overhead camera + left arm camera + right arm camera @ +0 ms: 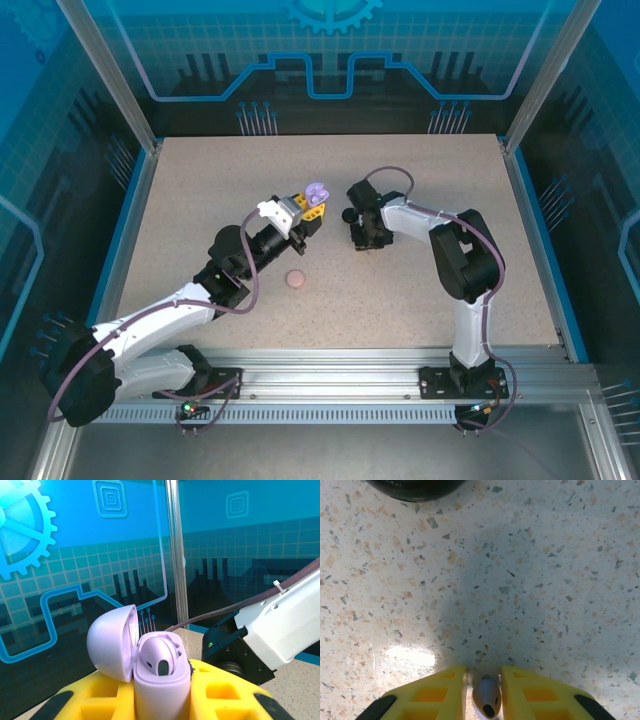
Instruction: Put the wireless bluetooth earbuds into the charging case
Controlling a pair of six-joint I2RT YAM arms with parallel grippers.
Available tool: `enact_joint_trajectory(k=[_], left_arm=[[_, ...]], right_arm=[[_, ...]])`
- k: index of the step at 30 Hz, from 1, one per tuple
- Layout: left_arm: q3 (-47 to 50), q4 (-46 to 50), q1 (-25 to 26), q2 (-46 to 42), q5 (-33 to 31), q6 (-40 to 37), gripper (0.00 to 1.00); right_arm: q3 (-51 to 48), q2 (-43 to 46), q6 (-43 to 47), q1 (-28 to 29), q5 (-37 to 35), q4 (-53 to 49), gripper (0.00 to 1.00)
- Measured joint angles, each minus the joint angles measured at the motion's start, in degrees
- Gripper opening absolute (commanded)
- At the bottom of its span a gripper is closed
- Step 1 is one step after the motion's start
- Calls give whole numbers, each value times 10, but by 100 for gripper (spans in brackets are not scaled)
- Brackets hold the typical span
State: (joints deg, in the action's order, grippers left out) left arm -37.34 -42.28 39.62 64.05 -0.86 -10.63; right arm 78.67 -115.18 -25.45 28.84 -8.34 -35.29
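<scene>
We see the left gripper [305,207] raised above the table [200,200], clamped on an open lavender charging case [162,692], its lid [112,642] tipped left and one lavender earbud [159,661] seated inside. Near the table's middle, the right gripper [484,690] points down, pinching a pale earbud [486,696] between its yellow fingers [427,697], close to the surface. A closed pink case [296,279] lies toward the near edge.

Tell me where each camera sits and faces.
Top external: above and behind, looking down on the table; left arm, right arm show.
Left wrist: looks level at the blue wall; left claw holds the open lavender case.
Right wrist: looks down at the table; right claw grips a lavender earbud.
Shared: top view shows that case too.
</scene>
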Motion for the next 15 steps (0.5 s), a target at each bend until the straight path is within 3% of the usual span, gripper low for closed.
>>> enact_joint_trajectory(k=[7,15], left_arm=[[0,0,0,0,0,0,0],[0,0,0,0,0,0,0]], right_arm=[[-7,6,-1,0,0,8,8],[-39,35,-5,5,17,14,7]])
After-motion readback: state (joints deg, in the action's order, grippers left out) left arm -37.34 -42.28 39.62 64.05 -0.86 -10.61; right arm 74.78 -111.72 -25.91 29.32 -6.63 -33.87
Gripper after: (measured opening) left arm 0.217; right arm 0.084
